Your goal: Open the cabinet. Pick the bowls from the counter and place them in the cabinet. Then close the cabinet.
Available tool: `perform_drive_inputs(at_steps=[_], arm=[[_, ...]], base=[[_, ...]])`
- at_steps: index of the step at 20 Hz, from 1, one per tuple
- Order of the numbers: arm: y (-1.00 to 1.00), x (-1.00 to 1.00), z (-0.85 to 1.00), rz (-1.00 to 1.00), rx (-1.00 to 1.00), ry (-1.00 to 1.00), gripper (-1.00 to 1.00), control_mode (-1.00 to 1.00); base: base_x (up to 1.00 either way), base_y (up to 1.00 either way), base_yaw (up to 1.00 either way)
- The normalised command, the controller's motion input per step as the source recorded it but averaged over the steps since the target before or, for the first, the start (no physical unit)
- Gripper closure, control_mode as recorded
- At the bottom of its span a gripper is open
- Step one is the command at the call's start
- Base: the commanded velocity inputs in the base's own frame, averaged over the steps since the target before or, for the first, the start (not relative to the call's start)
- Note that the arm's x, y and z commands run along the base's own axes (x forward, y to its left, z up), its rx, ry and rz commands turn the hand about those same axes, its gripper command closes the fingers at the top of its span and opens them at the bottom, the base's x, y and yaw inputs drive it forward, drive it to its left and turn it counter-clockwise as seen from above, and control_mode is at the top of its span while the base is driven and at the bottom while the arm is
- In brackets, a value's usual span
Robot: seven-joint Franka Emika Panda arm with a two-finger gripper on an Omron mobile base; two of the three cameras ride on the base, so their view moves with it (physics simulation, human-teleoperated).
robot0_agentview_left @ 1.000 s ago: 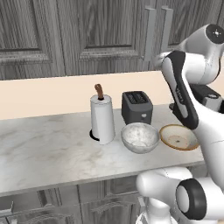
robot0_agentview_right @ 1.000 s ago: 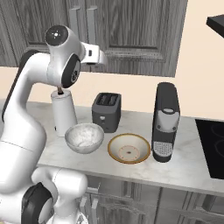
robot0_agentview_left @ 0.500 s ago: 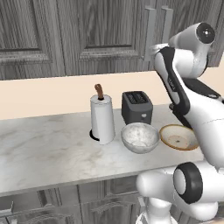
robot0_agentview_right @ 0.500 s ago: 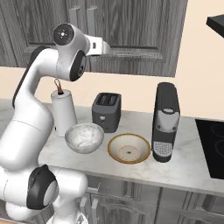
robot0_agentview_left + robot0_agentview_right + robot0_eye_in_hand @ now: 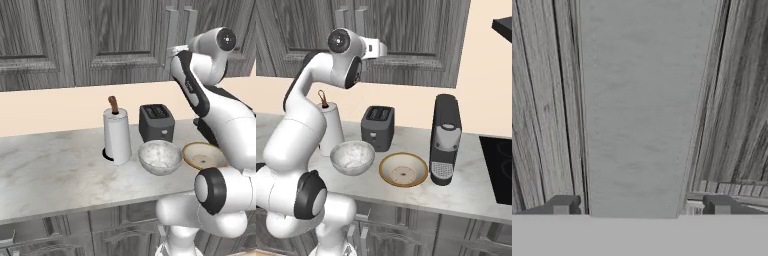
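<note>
Up at the cabinet (image 5: pixel 100 40), doors shut, arm raised with gripper (image 5: pixel 641 205) pressed close to one of the two long grey bar handles (image 5: pixel 642 110). In the hand view, handle bar running straight up between the jaws, one dark fingertip (image 5: pixel 562 205) on each side of it; jaws spread wide, open around the bar, not yet closed on it. Whether the pads touch the bar: cannot tell.

Down on the bench (image 5: pixel 50 175), speckled grey-white bowl (image 5: pixel 160 157) at the middle, near the front edge. Tan bowl (image 5: pixel 404 169) with brown rim just beside it, toward the black coffee machine (image 5: pixel 445 140). Dark toaster (image 5: pixel 156 123) behind the speckled bowl. White paper-towel roll (image 5: pixel 117 135) on its holder beside the toaster. Both bowls upright, apart from each other, untouched by the arm.
</note>
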Motion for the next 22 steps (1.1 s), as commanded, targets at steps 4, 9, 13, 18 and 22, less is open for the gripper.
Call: perform_drive_inputs(at_steps=[4,9,13,18,22], arm=[[-0.09,0.56,0.02,0.01,0.0,-0.11,-1.0,-1.0],[0.41,0.77,-0.05,0.0,-0.08,-0.18,1.0,-1.0],[-0.35,0.83,0.0,0.0,0.02,0.0,1.0,-1.0],[-1.0,0.01,0.03,0.0,0.2,0.01,1.0,-1.0],[-1.0,-0.52,0.22,0.0,0.35,0.15,1.0,-1.0]], base=[[0.0,0.0,0.0],[0.0,0.0,0.0],[0.0,0.0,0.0],[0.0,0.0,0.0],[0.0,0.0,0.0]])
